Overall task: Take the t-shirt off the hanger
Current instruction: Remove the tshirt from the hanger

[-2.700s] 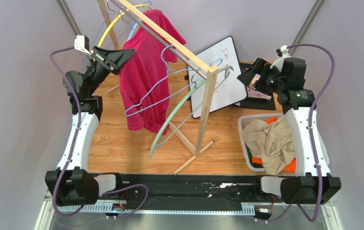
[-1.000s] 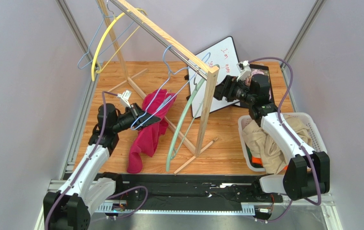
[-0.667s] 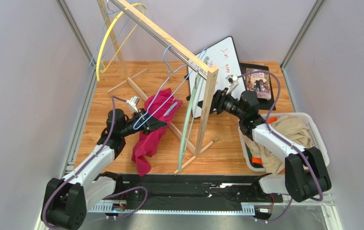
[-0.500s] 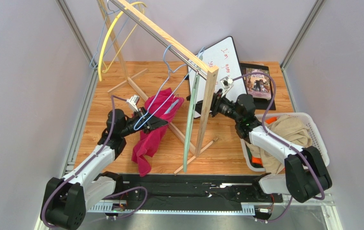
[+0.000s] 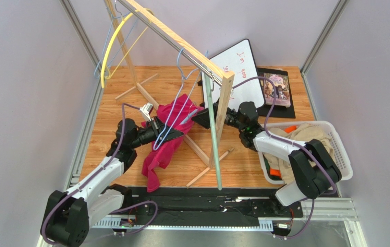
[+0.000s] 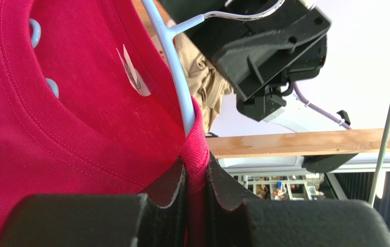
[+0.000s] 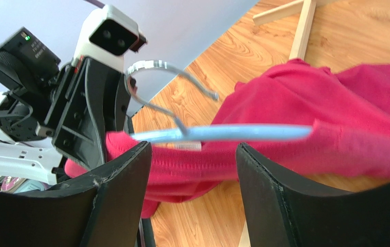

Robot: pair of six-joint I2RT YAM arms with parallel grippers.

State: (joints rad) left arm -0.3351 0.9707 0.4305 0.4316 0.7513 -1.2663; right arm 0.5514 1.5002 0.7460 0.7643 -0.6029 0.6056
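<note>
A red t-shirt hangs low over the wooden table on a light blue hanger. My left gripper is shut on the shirt's collar, right beside the hanger arm. My right gripper is open and faces the shirt from the right, its jaws spread just short of the hanger and the red cloth. The shirt's lower part droops toward the table's front edge.
A wooden clothes rack with a metal rail stands mid-table, carrying a pale green hanger, a yellow hanger and other wire hangers. A white laundry basket of clothes sits at the right. A whiteboard and a book lie behind.
My right gripper has reached left past the rack post, up to the shirt and hanger. My left gripper has moved down and toward the table's front edge with the collar. The green hanger has swung right.
</note>
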